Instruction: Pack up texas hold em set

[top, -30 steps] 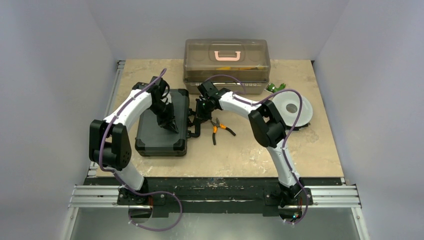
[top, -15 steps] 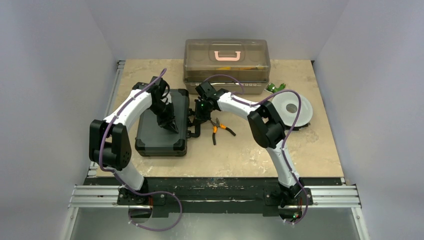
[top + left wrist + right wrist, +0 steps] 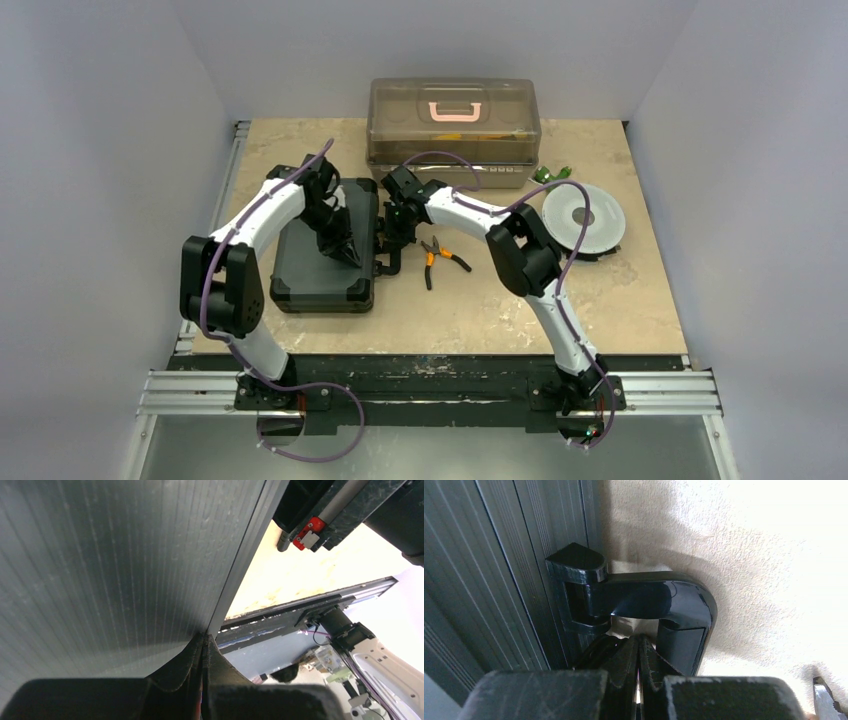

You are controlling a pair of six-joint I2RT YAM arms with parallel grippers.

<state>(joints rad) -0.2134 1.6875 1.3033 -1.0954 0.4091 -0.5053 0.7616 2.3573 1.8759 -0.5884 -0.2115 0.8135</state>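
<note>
Now, briefcase [image 3: 310, 272]: shut and lying flat on the table, matte black plastic, rectangular with chunky rounded corners; lid fine-ribbed in straight parallel grooves up close [image 3: 100, 555].
Handle [image 3: 659, 600]: glossy black plastic, smooth squared loop, hinged into a rounded lug on the briefcase's ribbed right edge, lying out over the tabletop.
Left gripper [image 3: 203, 641]: fingers pressed tight together, nothing between them, dark rubbery tips coming to a point on the lid close to the briefcase's right edge.
Right gripper [image 3: 639, 647]: fingers closed against each other, only a sliver of light at the seam, tips tucked in beside the handle at the briefcase's right side; contact with the handle not clear.
Table [image 3: 480, 305]: beige, mottled, stone-like surface under the briefcase, grainy in the right wrist view.
Pliers [image 3: 437, 257]: orange grips, dark metal jaws, just right of the briefcase handle, apart from it.
Box [image 3: 453, 125]: big, translucent brown, rounded lid, pink handle on top, behind the briefcase and to its right.
Disc [image 3: 583, 220]: round, pale, shallow dish shape, well apart to the briefcase's right.
</note>
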